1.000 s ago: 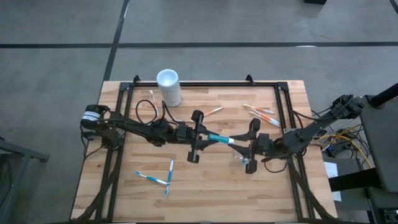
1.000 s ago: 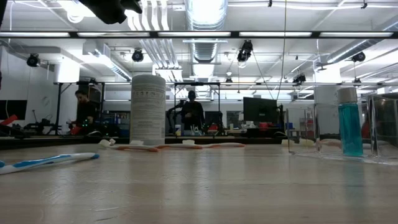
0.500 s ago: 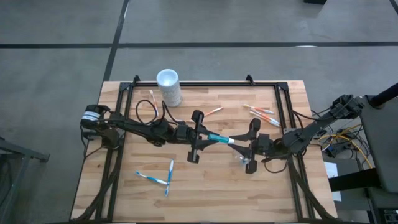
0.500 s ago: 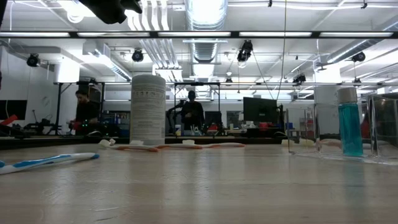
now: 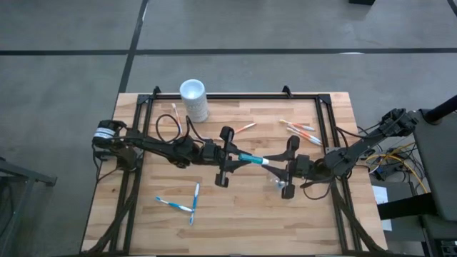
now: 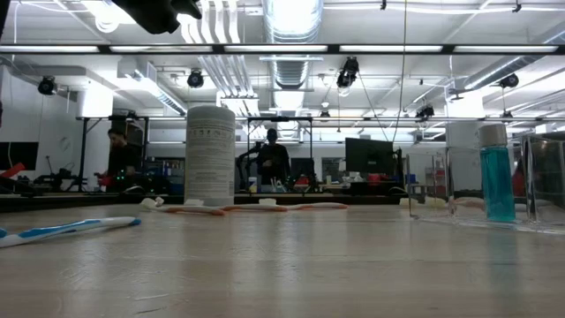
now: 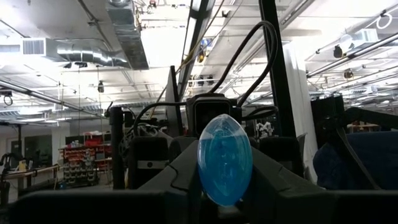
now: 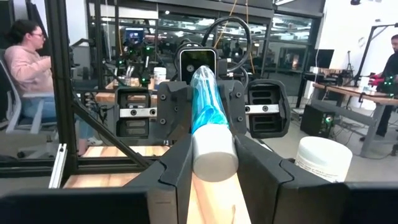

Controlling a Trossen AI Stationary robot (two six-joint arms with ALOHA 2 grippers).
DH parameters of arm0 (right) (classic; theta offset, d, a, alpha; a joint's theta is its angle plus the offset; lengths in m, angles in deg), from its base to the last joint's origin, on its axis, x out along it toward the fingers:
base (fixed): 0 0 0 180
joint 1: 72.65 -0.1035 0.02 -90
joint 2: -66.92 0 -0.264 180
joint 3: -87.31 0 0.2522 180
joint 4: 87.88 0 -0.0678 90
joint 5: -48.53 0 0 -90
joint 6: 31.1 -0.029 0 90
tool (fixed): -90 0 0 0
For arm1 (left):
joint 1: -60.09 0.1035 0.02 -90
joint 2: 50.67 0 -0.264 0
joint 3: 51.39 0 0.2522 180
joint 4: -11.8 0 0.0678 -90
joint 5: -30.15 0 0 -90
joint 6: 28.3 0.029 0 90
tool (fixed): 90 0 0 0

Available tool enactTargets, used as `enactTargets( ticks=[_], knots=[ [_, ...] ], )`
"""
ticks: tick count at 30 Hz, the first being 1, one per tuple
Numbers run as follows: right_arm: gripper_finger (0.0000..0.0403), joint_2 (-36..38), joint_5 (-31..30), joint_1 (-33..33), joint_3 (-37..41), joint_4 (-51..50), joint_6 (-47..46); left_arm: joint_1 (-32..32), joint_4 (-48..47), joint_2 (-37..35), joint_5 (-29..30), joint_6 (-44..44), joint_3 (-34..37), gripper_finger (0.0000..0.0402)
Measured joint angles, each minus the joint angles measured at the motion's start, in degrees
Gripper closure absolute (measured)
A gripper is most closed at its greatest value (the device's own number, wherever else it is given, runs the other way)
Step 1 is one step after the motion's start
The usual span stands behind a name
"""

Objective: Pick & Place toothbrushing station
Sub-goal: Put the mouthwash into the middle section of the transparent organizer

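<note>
Overhead looks down, low level across table (image 6: pixel 291 265), wrists face-to-face.

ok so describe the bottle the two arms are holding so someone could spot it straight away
Look at the middle of the wooden table, where the two dark arms meet. The blue-and-white bottle spans between the left gripper and the right gripper, each shut on one end. Unlike the blue pair of toothbrushes and the orange ones lying on the wood, it is held up off the table.
</note>
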Motion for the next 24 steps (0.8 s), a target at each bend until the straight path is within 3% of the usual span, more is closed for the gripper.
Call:
enactTargets(
  ticks=[24],
  knots=[
    [0.0303,0.0,-0.12,-0.02,0.0,-0.09,0.12,0.0,-0.39,0.0,0.04,0.42,0.0,0.0287]
  ],
)
